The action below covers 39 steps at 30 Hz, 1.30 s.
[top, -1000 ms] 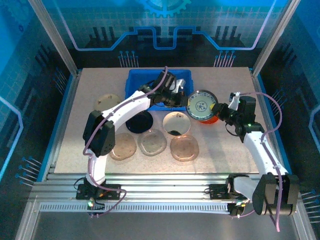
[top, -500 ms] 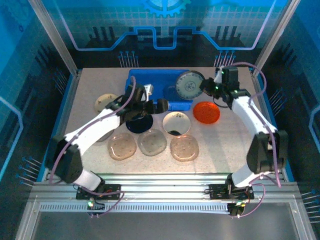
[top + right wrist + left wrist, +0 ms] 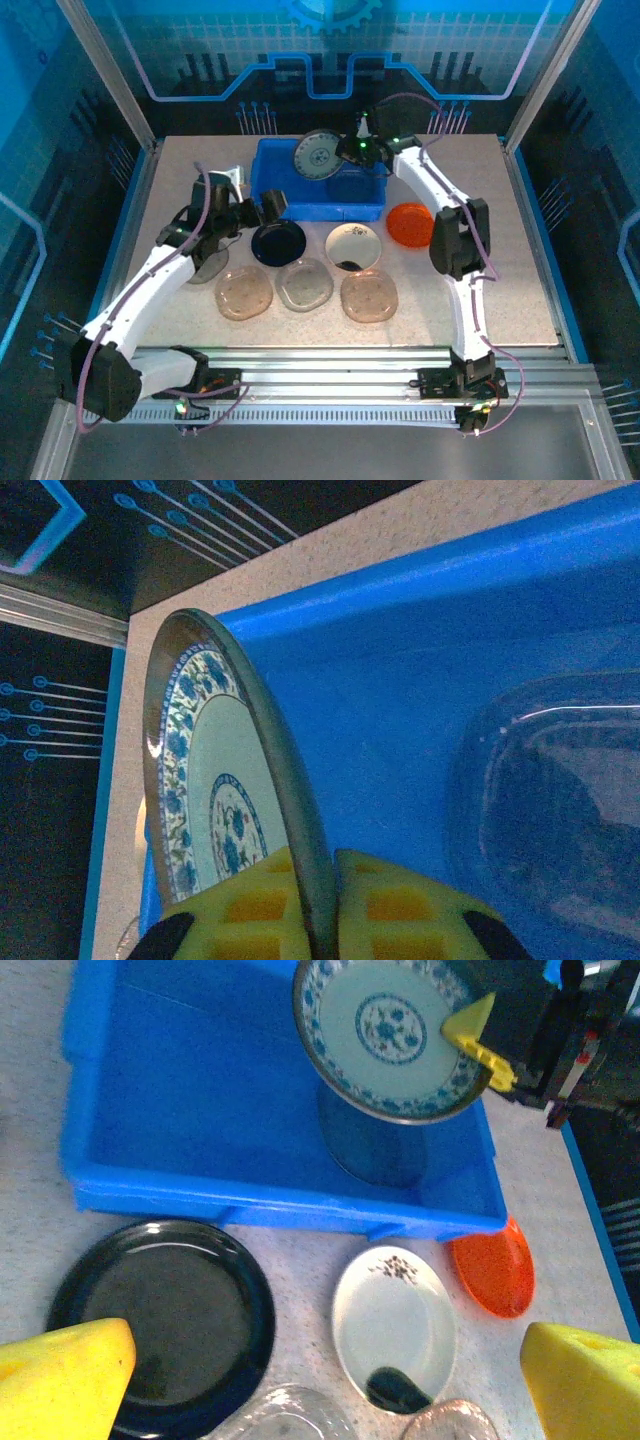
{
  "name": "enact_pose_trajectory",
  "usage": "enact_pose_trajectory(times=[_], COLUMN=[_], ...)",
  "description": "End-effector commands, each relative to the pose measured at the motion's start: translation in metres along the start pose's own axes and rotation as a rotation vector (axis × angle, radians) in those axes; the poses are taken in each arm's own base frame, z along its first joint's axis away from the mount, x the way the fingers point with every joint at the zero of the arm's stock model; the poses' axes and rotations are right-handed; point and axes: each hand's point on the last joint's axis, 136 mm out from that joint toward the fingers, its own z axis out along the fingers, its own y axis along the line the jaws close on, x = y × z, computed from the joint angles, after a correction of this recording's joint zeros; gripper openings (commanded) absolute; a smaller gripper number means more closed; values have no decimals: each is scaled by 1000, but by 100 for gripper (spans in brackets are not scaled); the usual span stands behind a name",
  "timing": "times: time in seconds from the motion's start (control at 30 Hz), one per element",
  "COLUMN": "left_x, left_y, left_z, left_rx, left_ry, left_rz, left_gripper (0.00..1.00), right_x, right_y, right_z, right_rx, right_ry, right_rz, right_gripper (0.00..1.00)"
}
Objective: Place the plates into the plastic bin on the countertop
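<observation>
**Patterned plate hanging over the bin in the right arm's grip**

The right end effector (image 3: 352, 150) is pinching the rim of a blue-patterned plate (image 3: 321, 155), its yellow pads (image 3: 400, 905) pressing on the edge from both sides. The plate is hanging tilted, raised above the plastic bin (image 3: 268, 190). In the right wrist view, a clear plate (image 3: 560, 810) is lying on the bin's blue floor, below and beside the held one.

The left end effector (image 3: 268, 205) is hovering by the bin's near-left corner with its jaws standing wide apart and gripping nothing. Its two yellow pads (image 3: 60, 1385) are showing at the bottom corners of the left wrist view. Close by, a glossy black plate (image 3: 278, 240) is sitting on the table (image 3: 500, 290), just beside the bin's near wall. To its right, a cream plate (image 3: 353, 246) with dark marks is lying near that wall, and an orange plate (image 3: 411, 224) is lying by the bin's near-right corner. Three clear brownish plates (image 3: 304, 284) are lying in a row nearer the arm bases.
</observation>
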Motion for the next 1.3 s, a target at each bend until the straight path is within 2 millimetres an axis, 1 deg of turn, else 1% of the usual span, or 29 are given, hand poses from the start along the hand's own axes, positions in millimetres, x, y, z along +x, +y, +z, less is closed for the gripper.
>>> enact_pose_trajectory(times=[0.0, 0.13, 0.23, 0.33, 0.53, 0.6, 0.67, 0.83, 0.93, 1.1, 1.27], left_x=[-3, -15, -20, -20, -20, -19, -19, -14, -13, -13, -13], left_y=[20, 34, 40, 46, 57, 61, 63, 67, 69, 69, 70], left_z=[-9, -14, -12, -7, -4, -3, -1, 2, 3, 3, 4], left_rx=[-13, -17, -13, -14, -26, -32, -37, -46, -55, -57, -59], left_ry=[-5, -37, -50, -45, -47, -45, -39, -19, -14, -6, -5], left_rz=[-38, -77, -104, -126, -156, -161, -166, -172, -173, -174, -176], left_gripper=[99, 99, 99, 99, 99, 99, 99, 100, 99, 99, 99], right_x=[15, 31, 44, 55, 69, 73, 77, 83, 84, 83, 83], right_y=[-2, -7, -9, -9, -13, -12, -13, -12, -9, -10, -6], right_z=[23, 52, 72, 87, 107, 111, 114, 120, 120, 116, 115], right_rx=[25, 19, 10, 10, 16, 16, 15, 9, 12, 34, 20], right_ry=[62, 111, 145, 166, 197, 207, 214, 227, 227, 221, 222], right_rz=[34, 63, 78, 81, 89, 87, 87, 85, 73, 50, 48], right_gripper=[0, 0, 0, 0, 0, 0, 5, 25, 35, 41, 42])
